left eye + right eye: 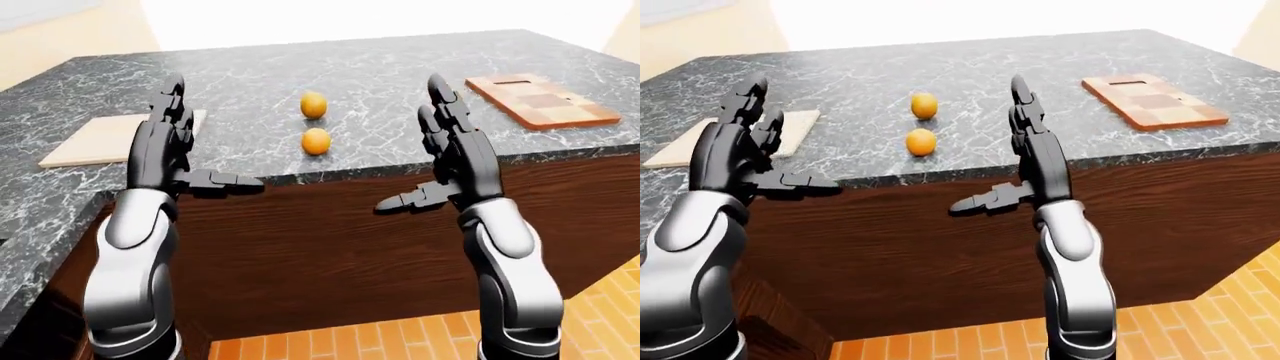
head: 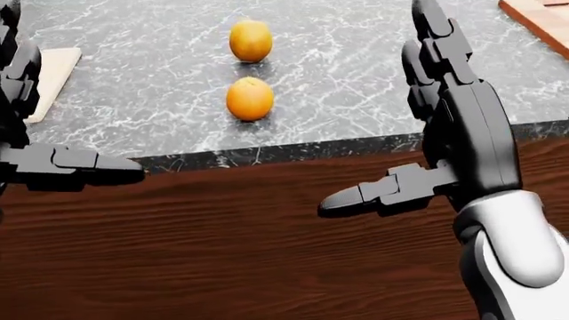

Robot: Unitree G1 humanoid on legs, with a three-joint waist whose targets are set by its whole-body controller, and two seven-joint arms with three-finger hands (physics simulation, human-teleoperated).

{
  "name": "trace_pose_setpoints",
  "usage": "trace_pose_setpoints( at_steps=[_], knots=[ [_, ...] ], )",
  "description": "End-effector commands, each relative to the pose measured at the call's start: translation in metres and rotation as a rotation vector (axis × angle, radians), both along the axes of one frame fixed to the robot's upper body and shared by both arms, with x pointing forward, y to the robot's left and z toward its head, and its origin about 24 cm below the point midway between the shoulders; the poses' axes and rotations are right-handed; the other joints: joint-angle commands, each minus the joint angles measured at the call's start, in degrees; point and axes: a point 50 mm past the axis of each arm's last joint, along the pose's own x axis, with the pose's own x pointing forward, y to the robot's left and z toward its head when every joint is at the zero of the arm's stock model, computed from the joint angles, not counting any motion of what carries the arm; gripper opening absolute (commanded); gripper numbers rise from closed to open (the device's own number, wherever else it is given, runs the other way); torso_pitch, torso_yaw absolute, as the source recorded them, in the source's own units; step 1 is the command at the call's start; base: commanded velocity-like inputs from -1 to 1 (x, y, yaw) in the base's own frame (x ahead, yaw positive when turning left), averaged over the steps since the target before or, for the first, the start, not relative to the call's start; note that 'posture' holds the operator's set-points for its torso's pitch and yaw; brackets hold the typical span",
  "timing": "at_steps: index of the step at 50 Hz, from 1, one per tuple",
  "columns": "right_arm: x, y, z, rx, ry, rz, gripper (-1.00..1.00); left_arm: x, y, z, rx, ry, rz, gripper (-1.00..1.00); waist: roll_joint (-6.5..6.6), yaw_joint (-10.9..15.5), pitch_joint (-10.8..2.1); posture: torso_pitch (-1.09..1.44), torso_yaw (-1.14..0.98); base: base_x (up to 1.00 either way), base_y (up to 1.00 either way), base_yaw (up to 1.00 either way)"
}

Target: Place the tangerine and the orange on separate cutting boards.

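Both fruits, one point(image 1: 316, 141) near the edge and one point(image 1: 313, 105) farther in, are sitting on the counter point(image 1: 380, 82) between the left hand point(image 1: 170, 142) and right hand point(image 1: 450, 150), untouched; both hands are spread wide, holding nothing.

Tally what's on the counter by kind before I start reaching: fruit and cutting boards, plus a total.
Orange-coloured fruit: 2, one nearer the counter edge, one above it in the left-eye view; I can't tell which is the tangerine.
Cutting boards: 2, a pale board at left, a checkered board at right.
Total: 4. Both boards are bare; neither hand holds anything.
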Motion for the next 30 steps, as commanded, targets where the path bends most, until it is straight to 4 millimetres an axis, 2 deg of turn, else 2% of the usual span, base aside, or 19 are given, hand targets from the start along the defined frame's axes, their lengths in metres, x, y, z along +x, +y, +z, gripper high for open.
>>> trace_pose_setpoints(
  at_steps=[1, 7, 9, 10, 11, 12, 13, 15, 16, 18, 21, 23, 24, 25, 26, 27, 29, 30],
  knots=[
    [-0.0057, -0.0047, 0.0186, -0.004, -0.105, -0.025, 1.00, -0.0042, -0.0050, 0.0186, 0.019, -0.096, -0.022, 1.00, -0.06, -0.3, -1.32, 0.00, 0.00, 0.34, 0.05, 0.00],
    [-0.0072, -0.0054, 0.0192, 0.001, -0.109, -0.024, 1.00, -0.0061, -0.0038, 0.0195, 0.020, -0.100, -0.018, 1.00, -3.48, 0.6, -1.02, 0.00, 0.00, 0.35, 0.02, 0.00],
    [-0.0069, -0.0053, 0.0189, -0.001, -0.110, -0.026, 1.00, -0.0064, -0.0035, 0.0200, 0.020, -0.102, -0.016, 1.00, -5.51, 0.9, -1.36, 0.00, 0.00, 0.35, 0.00, 0.00],
    [-0.0070, -0.0050, 0.0187, -0.001, -0.110, -0.025, 1.00, -0.0065, -0.0036, 0.0200, 0.020, -0.102, -0.016, 1.00, -7.21, 0.9, -1.94, 0.00, 0.00, 0.37, 0.00, 0.00],
    [-0.0066, -0.0048, 0.0179, -0.003, -0.109, -0.025, 1.00, -0.0065, -0.0037, 0.0195, 0.020, -0.101, -0.016, 1.00, -7.44, 1.0, -2.40, 0.00, 0.00, 0.35, 0.00, 0.00],
    [-0.0065, -0.0046, 0.0176, -0.002, -0.109, -0.024, 1.00, -0.0064, -0.0037, 0.0192, 0.020, -0.101, -0.016, 1.00, -6.55, 0.1, -1.40, 0.00, 0.00, 0.35, 0.00, 0.00],
    [-0.0064, -0.0044, 0.0171, -0.005, -0.107, -0.024, 1.00, -0.0064, -0.0036, 0.0189, 0.020, -0.101, -0.015, 1.00, -7.33, 0.4, -0.79, 0.00, 0.00, 0.34, 0.00, 0.00],
    [-0.0057, -0.0047, 0.0163, -0.007, -0.106, -0.028, 1.00, -0.0067, -0.0034, 0.0183, 0.019, -0.100, -0.014, 1.00, -6.62, -0.4, -1.16, 0.00, 0.00, 0.34, 0.00, 0.00],
    [-0.0061, -0.0042, 0.0163, -0.006, -0.106, -0.026, 1.00, -0.0069, -0.0033, 0.0184, 0.020, -0.100, -0.013, 1.00, -6.21, -0.4, -0.93, 0.00, 0.00, 0.21, 0.00, 0.00],
    [-0.0064, -0.0043, 0.0163, -0.009, -0.106, -0.027, 1.00, -0.0074, -0.0032, 0.0182, 0.020, -0.100, -0.012, 1.00, -5.25, -0.5, -1.59, 0.00, 0.00, 0.14, 0.00, 0.00],
    [-0.0067, -0.0044, 0.0161, -0.017, -0.107, -0.032, 1.00, -0.0086, -0.0020, 0.0175, 0.019, -0.099, -0.007, 1.00, -3.81, -1.2, -1.17, 0.00, 0.00, 0.04, 0.01, 0.00],
    [-0.0068, -0.0043, 0.0160, -0.016, -0.109, -0.032, 1.00, -0.0087, -0.0013, 0.0169, 0.017, -0.098, -0.004, 1.00, -0.99, -1.1, -2.13, 0.00, 0.00, 0.00, 0.05, 0.00],
    [-0.0066, -0.0044, 0.0159, -0.017, -0.112, -0.034, 1.00, -0.0084, -0.0012, 0.0163, 0.017, -0.097, -0.003, 1.00, -2.96, -1.5, -1.96, 0.00, 0.00, 0.00, 0.05, 0.00],
    [-0.0067, -0.0042, 0.0156, -0.014, -0.114, -0.033, 1.00, -0.0081, -0.0015, 0.0160, 0.017, -0.097, -0.004, 1.00, -2.29, -1.0, -2.88, 0.00, 0.00, 0.00, 0.05, 0.00],
    [-0.0068, -0.0040, 0.0154, -0.012, -0.113, -0.032, 1.00, -0.0079, -0.0021, 0.0160, 0.018, -0.096, -0.006, 1.00, -2.20, -0.7, -1.79, 0.00, 0.00, 0.00, 0.04, 0.00],
    [-0.0069, -0.0043, 0.0174, -0.013, -0.117, -0.034, 1.00, -0.0079, -0.0022, 0.0164, 0.018, -0.096, -0.006, 1.00, -2.00, -0.5, -1.51, 0.00, 0.00, 0.00, 0.05, 0.00],
    [-0.0069, -0.0046, 0.0177, -0.017, -0.119, -0.035, 1.00, -0.0078, -0.0019, 0.0166, 0.018, -0.096, -0.004, 1.00, -3.00, -0.2, -1.62, 0.00, 0.00, 0.00, 0.04, 0.00],
    [-0.0069, -0.0046, 0.0177, -0.018, -0.118, -0.036, 1.00, -0.0078, -0.0020, 0.0169, 0.019, -0.096, -0.004, 1.00, -4.00, -0.1, -1.40, 0.00, 0.00, 0.00, 0.04, 0.00]
  ],
)
